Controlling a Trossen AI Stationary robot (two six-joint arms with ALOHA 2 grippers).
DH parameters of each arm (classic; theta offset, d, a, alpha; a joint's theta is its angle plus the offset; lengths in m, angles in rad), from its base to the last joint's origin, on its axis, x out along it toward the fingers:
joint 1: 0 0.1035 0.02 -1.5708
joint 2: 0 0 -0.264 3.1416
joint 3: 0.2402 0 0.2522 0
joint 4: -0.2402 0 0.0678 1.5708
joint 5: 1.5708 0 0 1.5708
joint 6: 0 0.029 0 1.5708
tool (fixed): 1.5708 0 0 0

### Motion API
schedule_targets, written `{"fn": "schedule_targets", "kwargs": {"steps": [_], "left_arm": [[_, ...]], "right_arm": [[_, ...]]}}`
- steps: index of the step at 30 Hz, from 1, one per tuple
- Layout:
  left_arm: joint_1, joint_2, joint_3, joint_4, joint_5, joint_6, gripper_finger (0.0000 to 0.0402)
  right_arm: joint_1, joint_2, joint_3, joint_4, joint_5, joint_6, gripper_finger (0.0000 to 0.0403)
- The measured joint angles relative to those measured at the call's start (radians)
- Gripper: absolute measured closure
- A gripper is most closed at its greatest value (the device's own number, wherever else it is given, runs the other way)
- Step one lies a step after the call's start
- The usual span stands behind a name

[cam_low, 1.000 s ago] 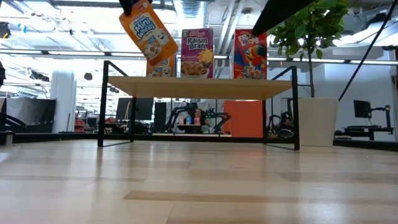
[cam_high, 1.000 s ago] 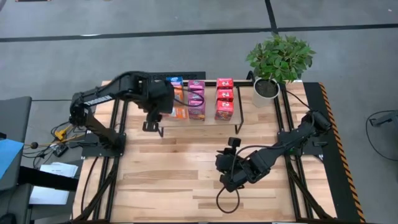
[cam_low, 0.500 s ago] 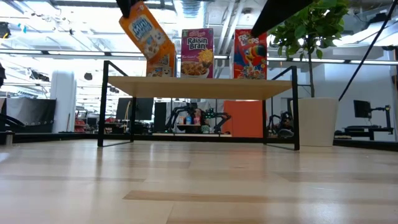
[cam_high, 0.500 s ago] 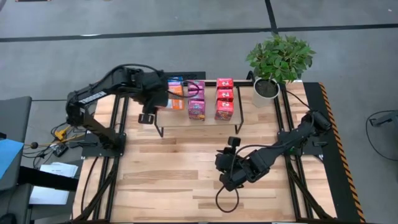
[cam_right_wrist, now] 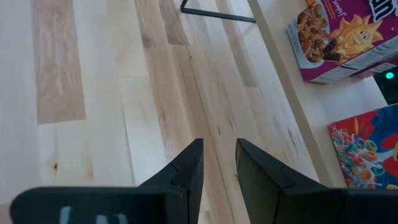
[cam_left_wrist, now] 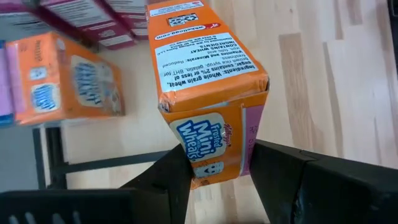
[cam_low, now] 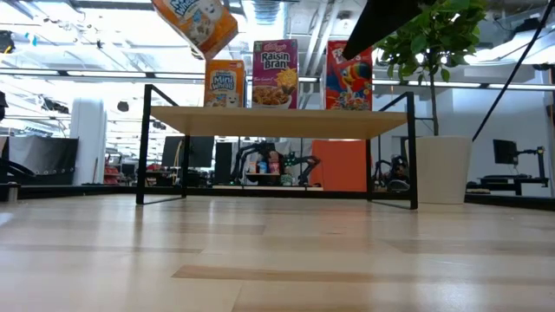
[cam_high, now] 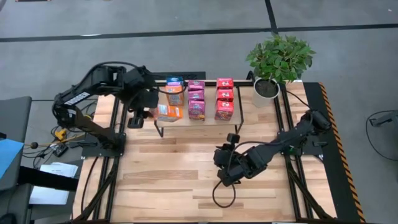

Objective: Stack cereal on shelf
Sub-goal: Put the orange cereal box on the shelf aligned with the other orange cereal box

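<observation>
The shelf (cam_high: 211, 119) carries box rows in its middle, leaving bare board at its right end beside the potted plant (cam_high: 278, 59). In front, the tabletop (cam_high: 168, 168) lies open apart from the right arm (cam_high: 273, 149).
</observation>
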Motion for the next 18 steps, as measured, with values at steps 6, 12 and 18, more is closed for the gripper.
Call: {"fn": "schedule_targets", "kwargs": {"steps": [6, 12, 18], "left_arm": [[-0.001, 0.034, -0.074, 0.000, 0.023, 0.042, 0.0267], [-0.001, 0.040, -0.149, 0.000, -0.044, 0.081, 0.0267], [0.022, 0.048, -0.171, 0.002, -0.089, 0.097, 0.0267]], "right_arm": [[-0.013, 0.000, 0.000, 0.010, -0.001, 0.000, 0.0285], [-0.013, 0.000, 0.000, 0.012, -0.001, 0.001, 0.0285], [-0.013, 0.000, 0.000, 0.012, -0.001, 0.001, 0.0285]]}}
